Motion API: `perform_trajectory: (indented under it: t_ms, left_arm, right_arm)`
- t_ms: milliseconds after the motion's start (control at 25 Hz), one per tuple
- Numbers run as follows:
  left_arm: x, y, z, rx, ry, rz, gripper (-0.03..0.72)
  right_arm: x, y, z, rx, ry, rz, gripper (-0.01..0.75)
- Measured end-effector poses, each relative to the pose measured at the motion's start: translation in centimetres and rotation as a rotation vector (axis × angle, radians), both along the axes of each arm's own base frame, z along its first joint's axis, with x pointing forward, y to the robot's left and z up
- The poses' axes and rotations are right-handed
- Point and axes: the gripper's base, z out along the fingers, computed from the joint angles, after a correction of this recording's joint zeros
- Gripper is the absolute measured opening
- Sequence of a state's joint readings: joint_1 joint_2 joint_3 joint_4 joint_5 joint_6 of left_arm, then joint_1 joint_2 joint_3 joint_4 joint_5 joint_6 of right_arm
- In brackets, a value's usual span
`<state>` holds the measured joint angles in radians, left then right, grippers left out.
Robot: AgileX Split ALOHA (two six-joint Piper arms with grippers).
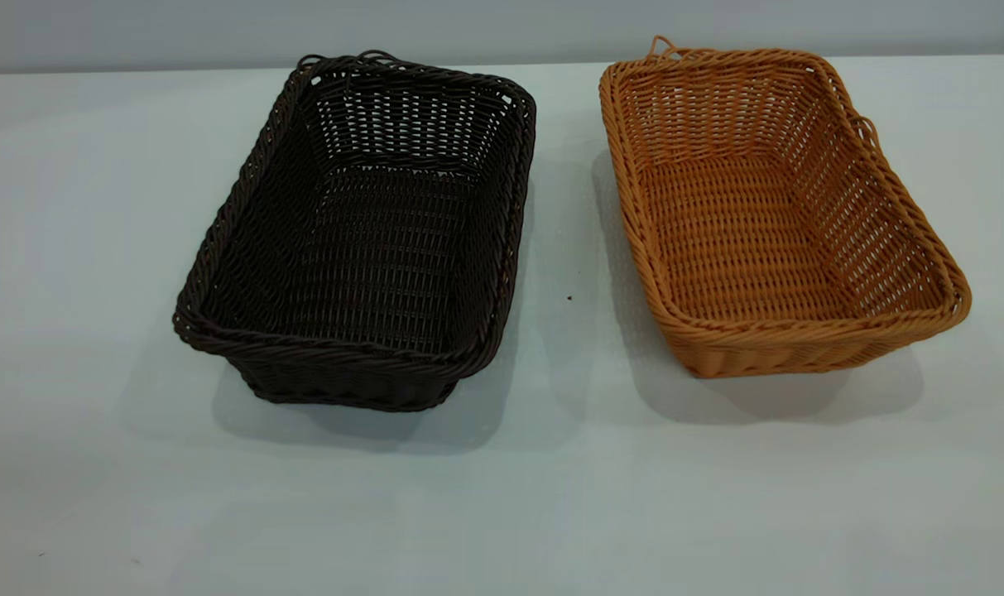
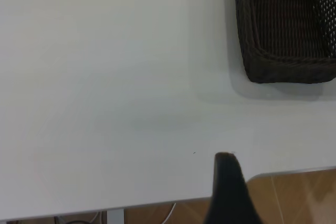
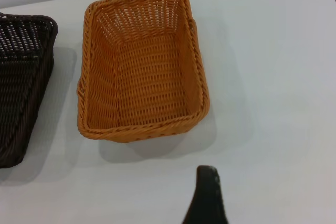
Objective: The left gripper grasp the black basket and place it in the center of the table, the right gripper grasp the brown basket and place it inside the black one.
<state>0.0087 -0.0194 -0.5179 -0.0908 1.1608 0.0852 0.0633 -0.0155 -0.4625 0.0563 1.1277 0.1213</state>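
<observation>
My left end effector (image 2: 227, 182) hangs above the bare near edge of the table (image 1: 71, 248), well apart from its target; only one dark fingertip shows in the left wrist view, so I cannot tell whether it is apart or together. The black basket (image 1: 361, 240) sits upright on the left half of the table, mouth up and empty, with its long axis running away from the exterior camera. It looks staged off-centre so that I have to carry it to the middle first.

Just right of it, with a strip of bare table between them, the brown basket (image 1: 766, 207) also stands upright and empty, angled slightly, with small loose loops at its far rim. My right end effector (image 3: 207, 195) hovers short of that basket's near end, touching nothing; one fingertip shows, so its state cannot be told either.

The table is plain pale grey-white, with a tiny dark speck between the baskets. A pale wall (image 1: 502, 25) lies behind, and brownish floor (image 2: 299, 198) shows past the table edge.
</observation>
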Motion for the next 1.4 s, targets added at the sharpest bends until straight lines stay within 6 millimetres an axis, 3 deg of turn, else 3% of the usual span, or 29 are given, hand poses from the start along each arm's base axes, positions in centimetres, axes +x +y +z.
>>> perform_trajectory:
  t_ms: [1400]
  left_arm:
    - [0.16, 0.00, 0.03, -0.002, -0.015, 0.001, 0.437]
  right_arm:
    - [0.00, 0.00, 0.00, 0.000, 0.000, 0.000, 0.523]
